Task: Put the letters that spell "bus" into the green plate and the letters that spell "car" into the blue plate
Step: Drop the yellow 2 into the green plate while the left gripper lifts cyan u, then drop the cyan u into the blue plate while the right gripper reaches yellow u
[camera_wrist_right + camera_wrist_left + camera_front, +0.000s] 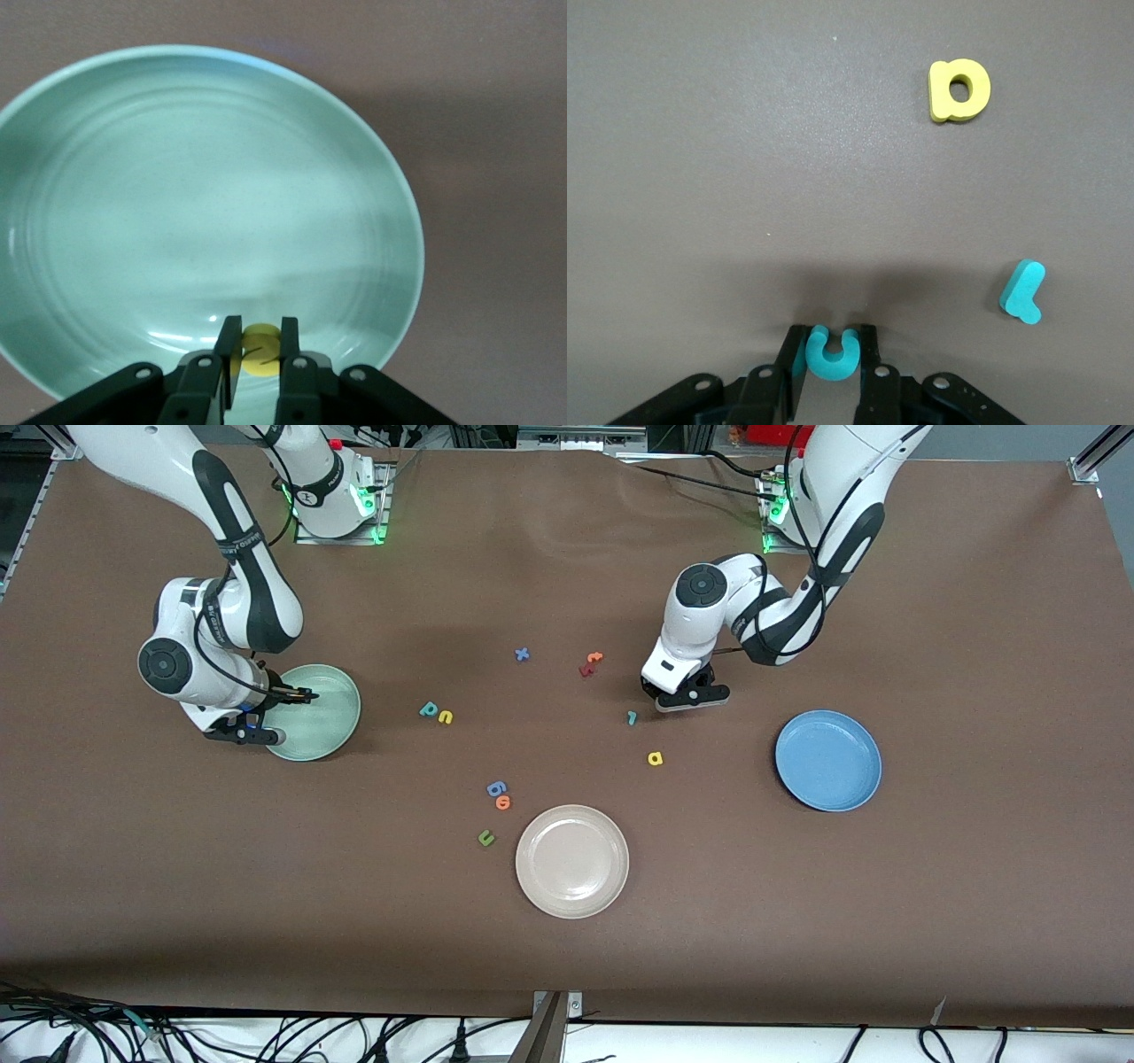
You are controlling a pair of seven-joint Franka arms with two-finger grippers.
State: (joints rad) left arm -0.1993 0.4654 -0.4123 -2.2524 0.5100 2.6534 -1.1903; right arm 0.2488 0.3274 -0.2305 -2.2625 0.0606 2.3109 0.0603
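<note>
Teal c (833, 352) between left end effector (833, 367) fingers

yellow letter (260, 349) half-hidden between fingers (229, 350)

Teal c (833, 351), yellow s (260, 350) gripped; plates (341, 731) (828, 760) bare

A beige plate (572, 861) sits on the brown table (930, 886), nearest the front camera of the three plates. Toward the right arm's end from it lies a green u (486, 837), and a little farther from the camera an orange o (503, 802) touches a blue g (496, 787). Farther still, near the table's middle, a blue x (522, 654) lies apart from an orange t (594, 657) and a red letter (586, 670) just beside that t.
</note>
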